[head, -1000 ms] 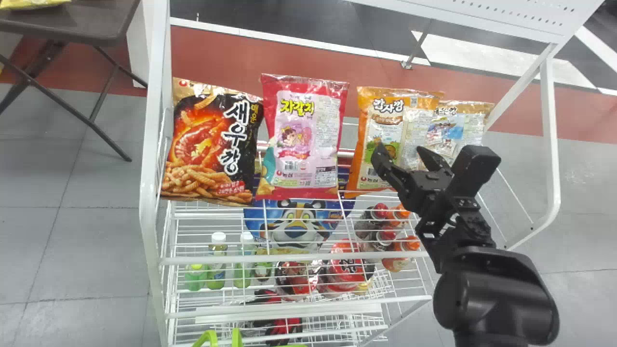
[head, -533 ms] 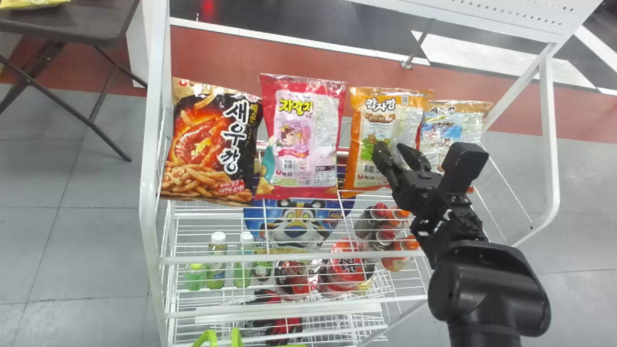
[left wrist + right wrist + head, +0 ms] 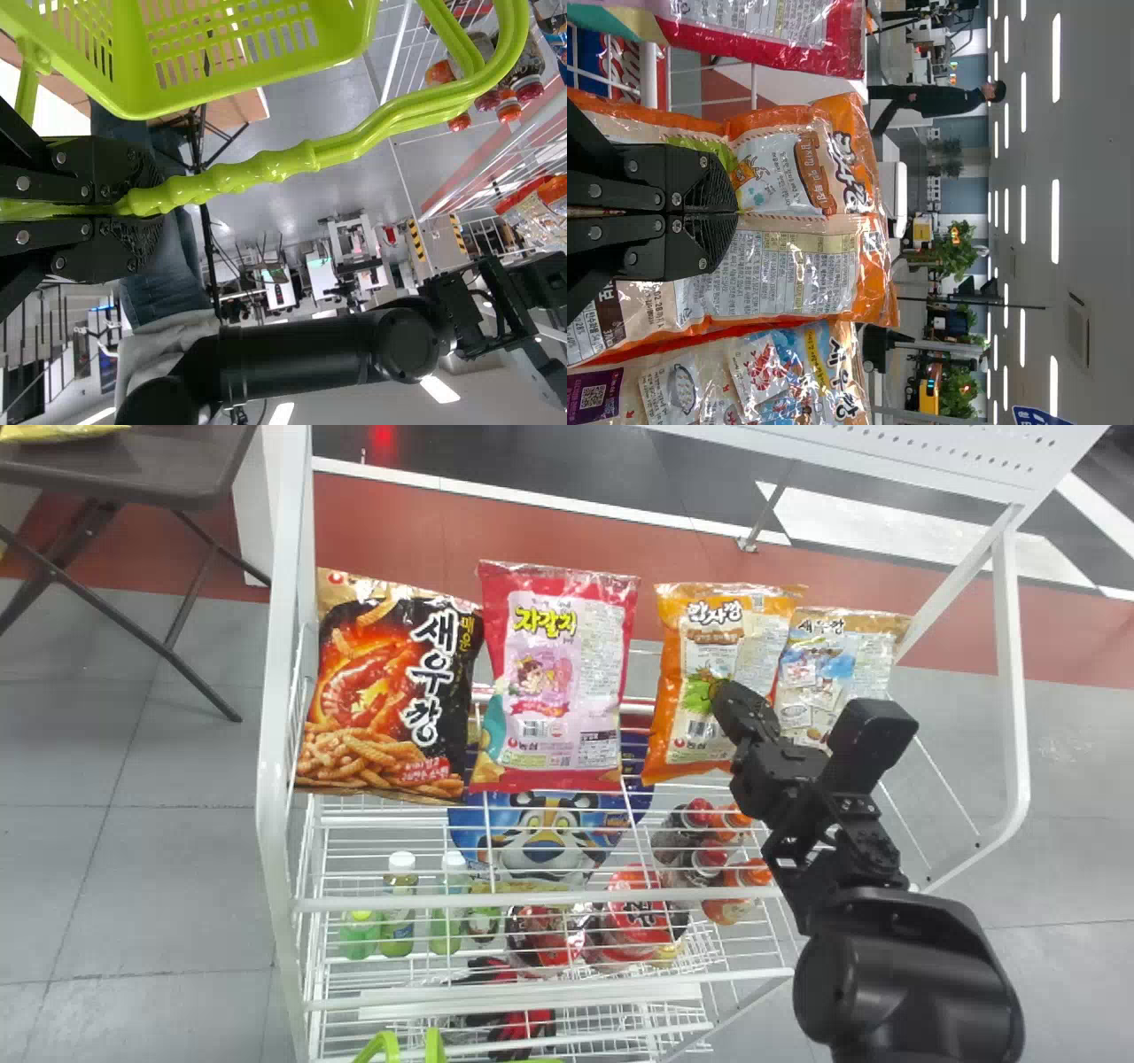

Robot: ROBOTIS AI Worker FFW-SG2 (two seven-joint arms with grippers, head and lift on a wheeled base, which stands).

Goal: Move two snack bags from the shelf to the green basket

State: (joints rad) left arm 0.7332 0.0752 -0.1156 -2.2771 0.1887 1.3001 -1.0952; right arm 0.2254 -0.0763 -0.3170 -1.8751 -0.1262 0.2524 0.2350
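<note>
Orange film wraps the snack bag [image 3: 687, 655] third from the left among 4 standing along the top of the white wire shelf [image 3: 532, 902]. The head view shows the right gripper [image 3: 728, 700] against its lower middle; the right wrist view adds that the 2 fingers are closed together, pinching the bag at its long back seam.

To that bag's left are the pink-and-red bag [image 3: 567, 655] and the black bag [image 3: 381, 691]; to its right, close by, is the tan-and-blue bag [image 3: 819, 673].

The head view catches bright green handle tips at its bottom edge, while the left wrist view gives the green basket [image 3: 142, 102] its pierced walls and its ribbed handle [image 3: 354, 140], with the left gripper [image 3: 146, 208] clamped around that handle, 2 fingers closed on it.
</note>
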